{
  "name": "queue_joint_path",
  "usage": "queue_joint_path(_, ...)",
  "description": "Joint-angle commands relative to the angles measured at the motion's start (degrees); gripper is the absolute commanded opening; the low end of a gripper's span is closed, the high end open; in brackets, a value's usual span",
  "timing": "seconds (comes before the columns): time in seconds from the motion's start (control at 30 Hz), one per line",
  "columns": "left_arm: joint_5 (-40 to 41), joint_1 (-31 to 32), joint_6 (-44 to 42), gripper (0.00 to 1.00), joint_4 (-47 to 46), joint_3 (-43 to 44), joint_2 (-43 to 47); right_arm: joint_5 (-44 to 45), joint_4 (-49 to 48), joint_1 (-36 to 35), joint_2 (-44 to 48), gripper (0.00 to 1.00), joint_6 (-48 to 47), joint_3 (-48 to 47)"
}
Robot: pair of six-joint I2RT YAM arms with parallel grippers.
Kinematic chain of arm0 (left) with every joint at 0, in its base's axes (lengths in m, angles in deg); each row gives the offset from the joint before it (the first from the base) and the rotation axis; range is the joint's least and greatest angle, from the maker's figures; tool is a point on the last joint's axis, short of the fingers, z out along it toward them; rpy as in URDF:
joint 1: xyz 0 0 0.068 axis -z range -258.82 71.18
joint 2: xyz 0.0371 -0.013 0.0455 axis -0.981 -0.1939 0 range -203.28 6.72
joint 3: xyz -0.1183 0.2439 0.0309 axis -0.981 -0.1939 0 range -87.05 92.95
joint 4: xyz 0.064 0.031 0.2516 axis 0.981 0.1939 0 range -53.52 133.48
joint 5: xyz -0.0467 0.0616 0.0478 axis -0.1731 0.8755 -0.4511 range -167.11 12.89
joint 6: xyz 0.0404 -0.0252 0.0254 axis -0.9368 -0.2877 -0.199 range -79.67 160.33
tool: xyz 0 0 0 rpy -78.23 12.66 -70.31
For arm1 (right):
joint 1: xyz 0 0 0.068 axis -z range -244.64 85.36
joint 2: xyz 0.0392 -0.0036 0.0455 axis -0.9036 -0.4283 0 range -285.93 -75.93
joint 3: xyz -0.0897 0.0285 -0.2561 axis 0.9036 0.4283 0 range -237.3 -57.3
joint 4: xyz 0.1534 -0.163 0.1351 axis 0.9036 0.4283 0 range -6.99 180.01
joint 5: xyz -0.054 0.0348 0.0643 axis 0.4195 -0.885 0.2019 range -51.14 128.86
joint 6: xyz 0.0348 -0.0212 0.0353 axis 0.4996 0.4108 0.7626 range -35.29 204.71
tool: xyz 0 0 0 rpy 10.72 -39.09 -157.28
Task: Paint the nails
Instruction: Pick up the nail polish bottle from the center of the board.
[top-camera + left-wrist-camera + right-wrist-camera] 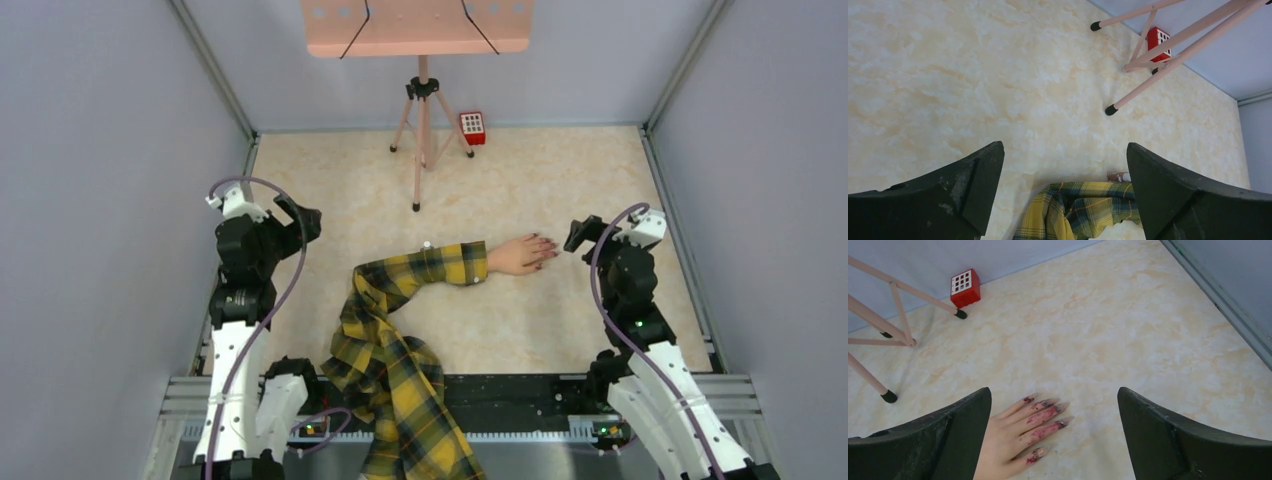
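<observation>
A pale mannequin hand lies flat on the marbled table, with its fingers pointing right. Its arm wears a yellow-black plaid sleeve. The nails are long and pointed, and dark red smears run over them and down the fingers. My right gripper hovers open just right of the fingertips, holding nothing. My left gripper is open and empty at the far left, looking over the sleeve. A small brownish item with a white end lies by the sleeve's far edge.
A pink tripod carrying a pink board stands at the back centre. A small red keypad box sits beside one of its feet. Grey walls close in the table on three sides. The shirt's body hangs over the near rail.
</observation>
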Motion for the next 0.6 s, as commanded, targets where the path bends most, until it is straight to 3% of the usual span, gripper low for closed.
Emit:
queue_joint_path(0.0,-1.2,-0.2,-1.5,0.99,4.6,3.9,-0.9,0.2,-0.3,-0.2,1.8,0.96,-0.1,-1.3)
queue_joint_path(0.23,-1.9,-0.2,-8.7,0.99,12.2,10.2,-6.1,-0.3,-0.2,-0.2,2.3,0.97,0.0,-1.3)
queue_joint_path(0.57,-9.3,1.9,-12.8,0.99,7.6,13.0,-8.8,-4.5,0.0,-0.1,1.9,0.98,-0.8,-2.5)
